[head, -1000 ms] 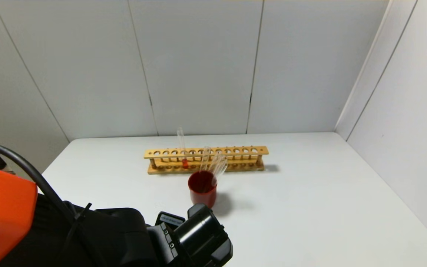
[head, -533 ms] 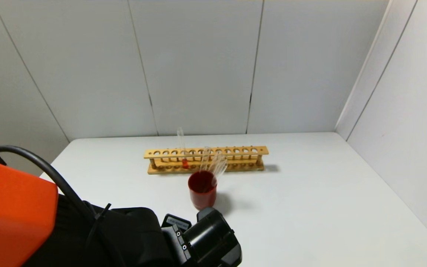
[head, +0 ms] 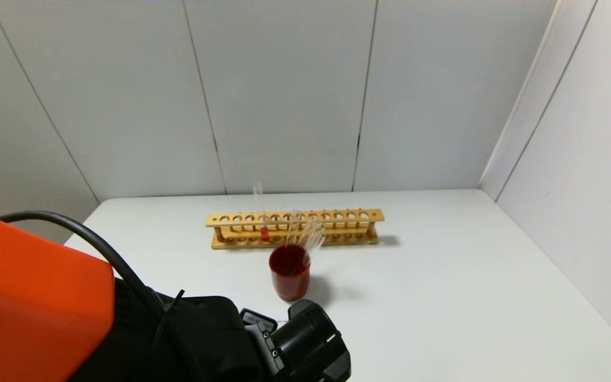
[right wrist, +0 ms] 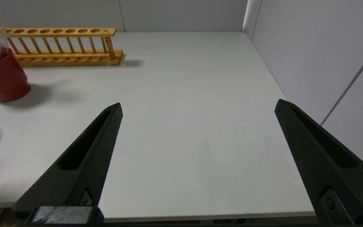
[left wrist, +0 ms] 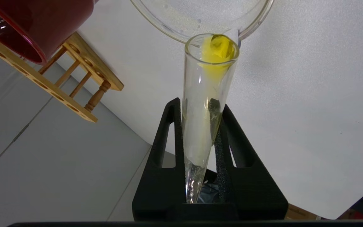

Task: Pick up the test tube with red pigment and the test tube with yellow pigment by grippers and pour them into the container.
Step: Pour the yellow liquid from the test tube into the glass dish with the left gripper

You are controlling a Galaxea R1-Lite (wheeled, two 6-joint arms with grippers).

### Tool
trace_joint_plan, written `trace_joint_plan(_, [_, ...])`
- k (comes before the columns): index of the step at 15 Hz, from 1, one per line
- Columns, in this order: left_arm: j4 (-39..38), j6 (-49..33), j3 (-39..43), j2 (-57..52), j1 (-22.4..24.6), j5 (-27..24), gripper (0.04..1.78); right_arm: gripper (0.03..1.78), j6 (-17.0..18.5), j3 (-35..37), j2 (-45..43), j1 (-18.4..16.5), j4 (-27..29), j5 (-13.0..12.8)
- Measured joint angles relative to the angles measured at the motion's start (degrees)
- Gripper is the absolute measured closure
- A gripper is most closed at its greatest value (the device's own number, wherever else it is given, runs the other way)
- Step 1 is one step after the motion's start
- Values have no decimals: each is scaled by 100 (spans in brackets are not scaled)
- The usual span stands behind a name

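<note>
Just in front of the red cup (head: 290, 271), on the robot's side, our left gripper (left wrist: 200, 110) had its fingers (left wrist: 172, 126) clamped on the yellow tube (left wrist: 205, 94). The tube was tipped with its open mouth at the rim of the glass dish (left wrist: 200, 22), right at the pouring lip. Yellow liquid sat at the mouth. From the head camera we only saw the left arm's black wrist and orange upper arm low in the frame, just short of the cup; the dish and the yellow tube were hidden behind it there.

The red tube (head: 261, 212) stood upright in the wooden rack (head: 295, 228), just behind the cup and slightly to its left, with red liquid at its base. A few clear tubes (head: 305, 233) leaned in the cup itself.

Our right gripper (right wrist: 197, 151) hung well to the right of the cup, well above the near edge of the white table (head: 443, 292), fingers spread wide and holding nothing.
</note>
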Motion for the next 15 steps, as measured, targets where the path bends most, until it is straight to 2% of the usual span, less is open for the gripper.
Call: trace_joint_plan(15, [-7,-30,-291,413,122,105,150,11,0,0,0,0,0,-2])
